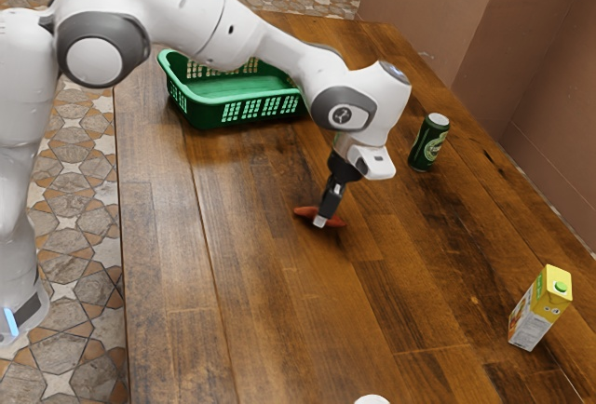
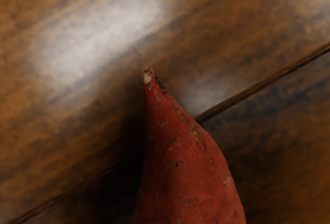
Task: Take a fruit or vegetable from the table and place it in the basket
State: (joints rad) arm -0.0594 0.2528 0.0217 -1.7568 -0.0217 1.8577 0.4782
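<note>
The gripper (image 1: 323, 216) is down at the sweet potato (image 1: 304, 211), low at the table (image 1: 186, 236) and outside the basket (image 1: 207, 115); whether it has gripped it cannot be told. The arm (image 1: 279, 50) hides part of the basket. Toward the exterior view's right, a can (image 1: 429, 143) and a carton (image 1: 540, 309) stand upright, apart from the potato.
</note>
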